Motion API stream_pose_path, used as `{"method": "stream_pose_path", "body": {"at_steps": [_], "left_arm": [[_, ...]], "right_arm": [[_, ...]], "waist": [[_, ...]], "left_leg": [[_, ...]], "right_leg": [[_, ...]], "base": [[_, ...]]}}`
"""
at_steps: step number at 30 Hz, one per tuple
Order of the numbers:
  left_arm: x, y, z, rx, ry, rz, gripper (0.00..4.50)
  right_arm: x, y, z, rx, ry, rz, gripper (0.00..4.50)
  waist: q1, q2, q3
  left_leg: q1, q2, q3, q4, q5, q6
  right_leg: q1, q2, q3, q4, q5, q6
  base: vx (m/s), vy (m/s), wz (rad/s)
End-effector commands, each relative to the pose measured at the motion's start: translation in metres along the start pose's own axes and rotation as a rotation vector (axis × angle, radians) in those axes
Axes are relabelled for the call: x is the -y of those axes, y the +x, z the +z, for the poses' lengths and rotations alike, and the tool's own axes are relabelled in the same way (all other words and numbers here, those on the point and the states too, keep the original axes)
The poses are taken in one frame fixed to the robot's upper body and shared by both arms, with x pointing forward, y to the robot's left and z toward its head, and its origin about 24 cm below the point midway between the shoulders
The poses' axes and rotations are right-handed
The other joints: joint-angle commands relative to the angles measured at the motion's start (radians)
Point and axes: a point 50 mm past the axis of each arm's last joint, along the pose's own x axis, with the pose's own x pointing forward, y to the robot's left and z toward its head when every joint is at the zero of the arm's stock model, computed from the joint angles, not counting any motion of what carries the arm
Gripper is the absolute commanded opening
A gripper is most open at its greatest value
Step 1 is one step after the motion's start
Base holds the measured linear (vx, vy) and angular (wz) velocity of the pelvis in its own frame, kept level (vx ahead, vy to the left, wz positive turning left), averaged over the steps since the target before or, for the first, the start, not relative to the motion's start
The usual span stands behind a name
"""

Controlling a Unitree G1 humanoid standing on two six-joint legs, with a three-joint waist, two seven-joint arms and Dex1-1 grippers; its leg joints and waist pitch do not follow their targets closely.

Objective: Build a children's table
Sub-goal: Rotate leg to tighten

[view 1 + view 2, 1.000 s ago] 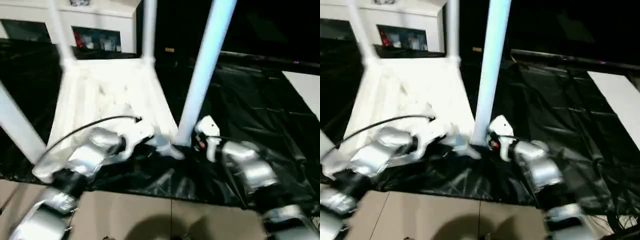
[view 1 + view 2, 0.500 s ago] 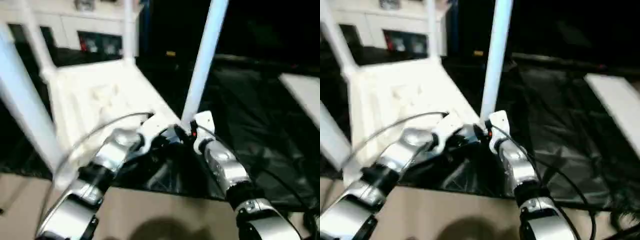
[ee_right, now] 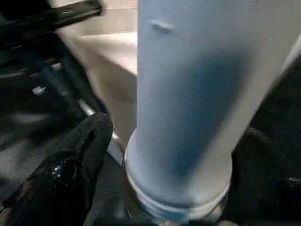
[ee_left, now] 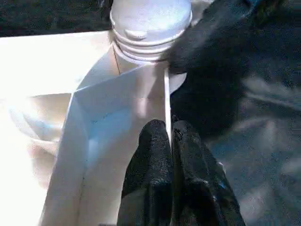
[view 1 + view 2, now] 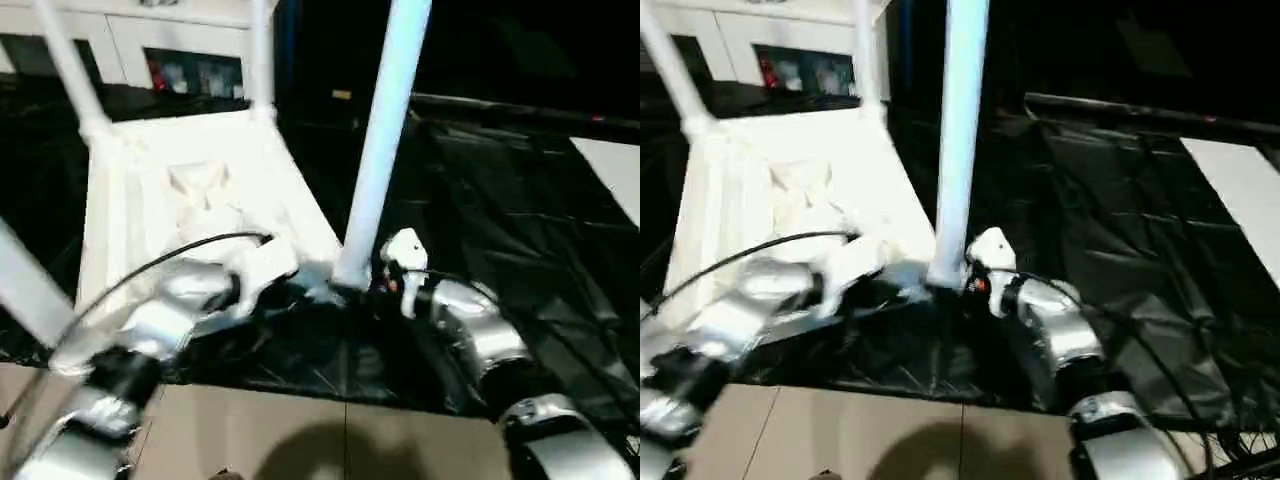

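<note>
A black plastic sheet (image 5: 500,200) carries the white ribbed plastic tabletop (image 5: 190,200), underside up. A long white tube leg (image 5: 375,160) stands in its near corner socket. The left gripper (image 4: 170,141) has its jaws clenched on the tabletop's thin rim. The right gripper (image 5: 385,280) is at the leg's base; its jaws are open.

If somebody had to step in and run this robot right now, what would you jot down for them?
Left claw: shut on the thin edge wall of the tabletop, close to the near corner socket.
Right claw: one black finger rests beside the base of the near leg; open.
Tabletop lies underside up on black sheeting.
Done: four legs stand in the corner sockets.
Left: check that the near leg is fully seated, then probably turn the table upright.
</note>
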Motion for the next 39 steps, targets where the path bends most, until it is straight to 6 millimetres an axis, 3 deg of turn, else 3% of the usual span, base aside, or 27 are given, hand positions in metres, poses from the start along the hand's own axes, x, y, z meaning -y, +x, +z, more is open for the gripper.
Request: {"method": "stream_pose_path", "body": {"at_steps": [1, 2, 5, 6, 7, 9, 10, 12, 17, 21, 25, 27, 28, 29, 30, 31, 32, 35, 39], "left_arm": [[0.012, 0.004, 0.001, 0.038, 0.014, -0.108, 0.00], [0.012, 0.001, 0.000, 0.032, 0.017, -0.121, 0.00], [0.012, -0.002, -0.001, 0.026, 0.022, -0.137, 0.00], [0.012, -0.002, -0.001, 0.026, 0.022, -0.137, 0.00], [0.011, -0.005, -0.002, 0.018, 0.030, -0.150, 0.00], [0.010, -0.009, -0.003, 0.014, 0.028, -0.174, 0.00], [0.010, -0.010, -0.003, 0.013, 0.026, -0.180, 0.00], [0.009, -0.014, -0.002, 0.011, 0.021, -0.209, 0.00], [0.007, -0.016, -0.001, 0.015, 0.016, -0.219, 0.00], [0.007, -0.014, -0.001, 0.037, -0.017, -0.214, 0.00], [0.002, 0.002, -0.001, 0.034, -0.063, -0.098, 0.00], [0.001, 0.012, 0.000, 0.030, -0.083, -0.052, 0.00], [0.002, 0.026, 0.004, 0.044, -0.109, -0.018, 0.00], [0.003, 0.031, 0.006, 0.052, -0.118, -0.009, 0.00], [0.005, 0.042, 0.010, 0.064, -0.134, 0.008, 0.00], [0.005, 0.043, 0.011, 0.065, -0.135, 0.009, 0.00], [0.007, 0.053, 0.015, 0.070, -0.145, 0.020, 0.00], [0.010, 0.067, 0.020, 0.059, -0.145, 0.047, 0.00], [0.009, 0.072, 0.022, 0.062, -0.154, 0.071, 0.00]], "right_arm": [[-0.008, 0.003, 0.003, -0.020, -0.033, 0.123, 3.95], [-0.008, 0.002, 0.002, -0.034, -0.047, 0.146, 3.95], [-0.008, 0.001, 0.002, -0.047, -0.057, 0.172, 3.95], [-0.008, 0.001, 0.002, -0.047, -0.057, 0.172, 3.69], [-0.007, 0.000, 0.003, -0.056, -0.072, 0.190, 3.62], [-0.006, -0.001, 0.005, -0.062, -0.073, 0.210, 3.59], [-0.006, -0.001, 0.005, -0.064, -0.072, 0.216, 3.36], [-0.005, -0.003, 0.006, -0.076, -0.070, 0.248, 3.36], [-0.006, -0.004, 0.006, -0.079, -0.059, 0.268, 2.80], [-0.010, -0.003, 0.001, -0.056, -0.008, 0.269, 2.74], [-0.013, 0.006, -0.005, 0.002, 0.082, 0.133, 2.72], [-0.013, 0.012, -0.009, 0.009, 0.099, 0.046, 2.72], [-0.014, 0.021, -0.013, 0.028, 0.131, -0.068, 2.72], [-0.015, 0.024, -0.014, 0.036, 0.147, -0.109, 2.72], [-0.016, 0.032, -0.015, 0.039, 0.168, -0.195, 2.72], [-0.016, 0.032, -0.015, 0.039, 0.170, -0.202, 2.71], [-0.018, 0.040, -0.015, 0.045, 0.190, -0.268, 2.71], [-0.020, 0.056, -0.010, 0.066, 0.227, -0.391, 2.71], [-0.023, 0.065, 0.000, 0.117, 0.231, -0.394, 2.71]], "waist": [[-0.003, -0.003, -0.054], [-0.004, -0.006, -0.052], [-0.003, -0.002, -0.048], [-0.003, -0.003, -0.048], [-0.003, -0.008, -0.047], [-0.003, -0.009, -0.046], [-0.003, -0.008, -0.046], [-0.003, -0.010, -0.047], [-0.001, -0.015, -0.049], [-0.001, -0.015, -0.048], [0.002, -0.016, -0.042], [0.000, -0.020, -0.039], [-0.002, -0.015, -0.033], [-0.004, -0.016, -0.033], [-0.004, -0.008, -0.031], [-0.004, -0.011, -0.032], [-0.005, -0.007, -0.035], [-0.009, -0.009, -0.034], [-0.010, -0.005, -0.035]], "left_leg": [[0.004, 0.001, 0.022, -0.047, -0.065, 0.108], [0.005, 0.002, 0.023, -0.049, -0.082, 0.103], [0.011, 0.005, 0.024, -0.053, -0.128, 0.079], [0.011, 0.006, 0.024, -0.054, -0.133, 0.075], [0.008, 0.006, 0.025, -0.055, -0.135, 0.070], [0.010, 0.006, 0.025, -0.056, -0.149, 0.056], [0.008, 0.006, 0.024, -0.057, -0.148, 0.054], [0.008, 0.006, 0.025, -0.056, -0.138, 0.051], [0.008, 0.004, 0.028, -0.051, -0.089, 0.068], [0.010, 0.005, 0.030, -0.051, -0.098, 0.070], [0.012, 0.005, 0.031, -0.055, -0.130, 0.056], [0.014, 0.004, 0.029, -0.060, -0.184, 0.027], [0.021, 0.004, 0.028, -0.066, -0.249, 0.001], [0.021, 0.004, 0.028, -0.066, -0.257, -0.004], [0.022, 0.004, 0.027, -0.069, -0.271, -0.022], [0.025, 0.004, 0.025, -0.070, -0.284, -0.024], [0.019, 0.003, 0.022, -0.070, -0.279, -0.025], [0.020, 0.001, 0.023, -0.070, -0.296, -0.020], [0.020, 0.001, 0.023, -0.071, -0.305, -0.015]], "right_leg": [[0.053, -0.038, 0.046, -0.059, 0.118, -0.255], [0.052, -0.038, 0.046, -0.063, 0.088, -0.252], [0.048, -0.041, 0.048, -0.068, 0.025, -0.246], [0.048, -0.041, 0.049, -0.068, 0.020, -0.245], [0.050, -0.041, 0.050, -0.068, 0.011, -0.239], [0.047, -0.042, 0.051, -0.071, -0.032, -0.225], [0.048, -0.042, 0.051, -0.070, -0.033, -0.225], [0.048, -0.042, 0.053, -0.068, -0.026, -0.223], [0.049, -0.039, 0.055, -0.059, 0.063, -0.242], [0.047, -0.039, 0.057, -0.060, 0.052, -0.245], [0.043, -0.039, 0.060, -0.067, -0.003, -0.233], [0.045, -0.042, 0.062, -0.076, -0.097, -0.212], [0.036, -0.044, 0.064, -0.089, -0.207, -0.186], [0.036, -0.045, 0.065, -0.091, -0.234, -0.177], [0.032, -0.047, 0.067, -0.098, -0.278, -0.163], [0.030, -0.047, 0.066, -0.102, -0.305, -0.154], [0.035, -0.047, 0.065, -0.099, -0.308, -0.145], [0.028, -0.043, 0.067, -0.105, -0.327, -0.131], [0.026, -0.041, 0.067, -0.105, -0.304, -0.129]], "base": [[0.000, 0.000, 0.00], [0.000, 0.000, 0.00], [0.000, 0.000, 0.00], [0.000, 0.000, 0.00], [0.000, 0.000, 0.00], [0.000, 0.000, 0.00], [0.000, 0.000, 0.00], [0.000, 0.000, 0.00], [0.000, 0.000, 0.00], [0.000, 0.000, 0.00], [0.000, 0.000, 0.00], [0.000, 0.000, 0.00], [0.000, 0.000, 0.00], [0.000, 0.000, 0.00], [0.000, 0.000, 0.00], [0.000, 0.000, 0.00], [0.000, 0.000, 0.00], [0.000, 0.000, 0.00], [0.000, 0.000, 0.00]]}}
